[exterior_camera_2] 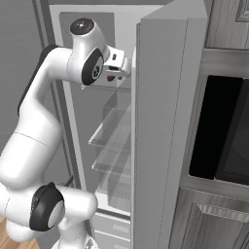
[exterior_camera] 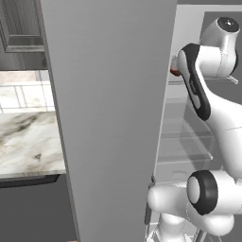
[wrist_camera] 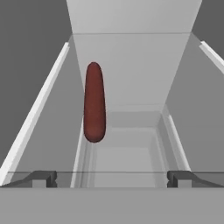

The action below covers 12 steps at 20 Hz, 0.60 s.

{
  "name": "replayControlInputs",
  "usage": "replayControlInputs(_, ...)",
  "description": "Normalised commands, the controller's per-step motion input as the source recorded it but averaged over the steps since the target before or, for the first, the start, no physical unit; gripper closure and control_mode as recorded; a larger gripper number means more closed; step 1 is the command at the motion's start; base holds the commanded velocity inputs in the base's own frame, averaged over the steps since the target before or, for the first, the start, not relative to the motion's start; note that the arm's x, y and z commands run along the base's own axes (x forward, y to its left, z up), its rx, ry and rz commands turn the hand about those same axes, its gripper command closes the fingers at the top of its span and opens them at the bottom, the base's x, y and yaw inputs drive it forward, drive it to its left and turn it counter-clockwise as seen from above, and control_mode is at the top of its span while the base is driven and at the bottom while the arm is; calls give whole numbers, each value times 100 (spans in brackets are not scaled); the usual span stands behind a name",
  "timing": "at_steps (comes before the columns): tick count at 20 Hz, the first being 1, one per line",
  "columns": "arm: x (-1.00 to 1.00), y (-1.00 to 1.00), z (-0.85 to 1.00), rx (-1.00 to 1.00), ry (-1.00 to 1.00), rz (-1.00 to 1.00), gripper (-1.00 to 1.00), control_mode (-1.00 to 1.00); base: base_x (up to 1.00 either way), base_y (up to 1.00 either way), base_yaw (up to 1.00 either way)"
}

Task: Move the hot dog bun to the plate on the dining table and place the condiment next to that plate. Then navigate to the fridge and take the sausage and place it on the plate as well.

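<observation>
A rendered kitchen, with the robot's base parked in front of the tall pale grey two-door fridge (exterior_camera_2: 165, 121), whose doors stand open. At the far left of the left base view lies a stretch of white-grey veined marble counter (exterior_camera: 28, 142) below a tiled wall; next comes the broad grey slab of an open fridge door (exterior_camera: 108, 118), and to its right the lit interior with clear glass shelves (exterior_camera: 184, 146) stacked one above another. The white arm with dark joints reaches up to the top shelf level there, and a small patch of reddish-brown shows just beside its wrist. From the right base view the arm rises at the left, its hand pushed in at the uppermost shelf, then the other door edge-on, then the dark wall oven (exterior_camera_2: 221, 131) at the far right.

In the hand view the two-finger gripper (wrist_camera: 112, 178) is spread wide, its dark tips far apart at the bottom corners with nothing between them. The small reddish-brown rounded sausage (wrist_camera: 94, 102) lies on the glass shelf ahead of the gripper and somewhat left of its centre line, well clear of both tips. Its long axis runs away from the camera, roughly along the approach line, so the jaws' closing direction already crosses its narrow width. I judge that the coming move calls for a small shift to the left and then a straight advance, so that the sausage sits between the tips before they close.
</observation>
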Motion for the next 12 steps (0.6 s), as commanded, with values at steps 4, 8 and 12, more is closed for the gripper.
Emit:
replayControlInputs(4, 28, 0, -6, 0, 0, 0, -100, -100, 0, 0, 0)
replayControlInputs(8, 26, 1, -12, 0, 0, 0, -100, -100, 0, 0, 0)
replayControlInputs(12, 29, 2, -14, 0, 0, 0, -100, -100, 0, 0, 0)
